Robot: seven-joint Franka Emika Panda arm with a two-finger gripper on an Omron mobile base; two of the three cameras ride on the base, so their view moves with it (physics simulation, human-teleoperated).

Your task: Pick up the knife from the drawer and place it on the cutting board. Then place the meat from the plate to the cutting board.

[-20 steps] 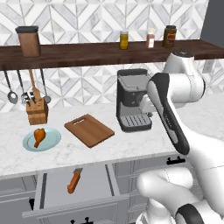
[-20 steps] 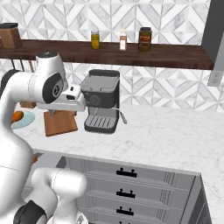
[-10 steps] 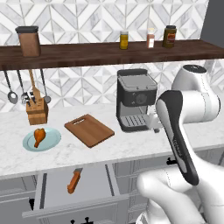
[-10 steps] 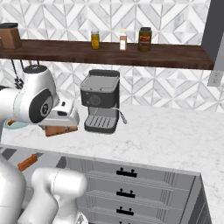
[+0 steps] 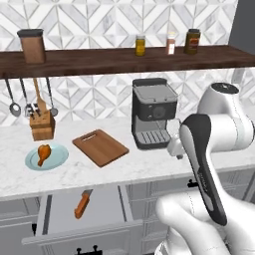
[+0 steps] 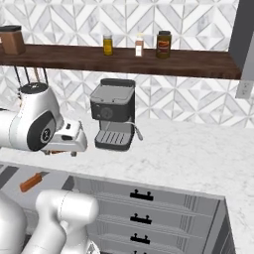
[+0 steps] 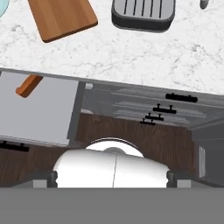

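Note:
The knife with its orange-brown handle lies in the open grey drawer below the counter. On the counter the reddish-brown cutting board lies bare, and left of it the meat rests on the pale blue-green plate. My gripper hangs open and empty over the counter's front edge, in front of the coffee machine and well right of the drawer. In the hand view the knife's handle lies at the left in the drawer, and the cutting board is at the top. The knife also lies low at the left in the right base view, below my gripper.
A black coffee machine stands right of the board, its drip tray close to my hand. A wooden knife block is behind the plate. Jars sit on the shelf above. Closed drawers fill the cabinet on the right.
My hand has dropped from coffee-machine height to the counter's front edge. The jaws stayed open. Knife, board, plate and meat have not moved.

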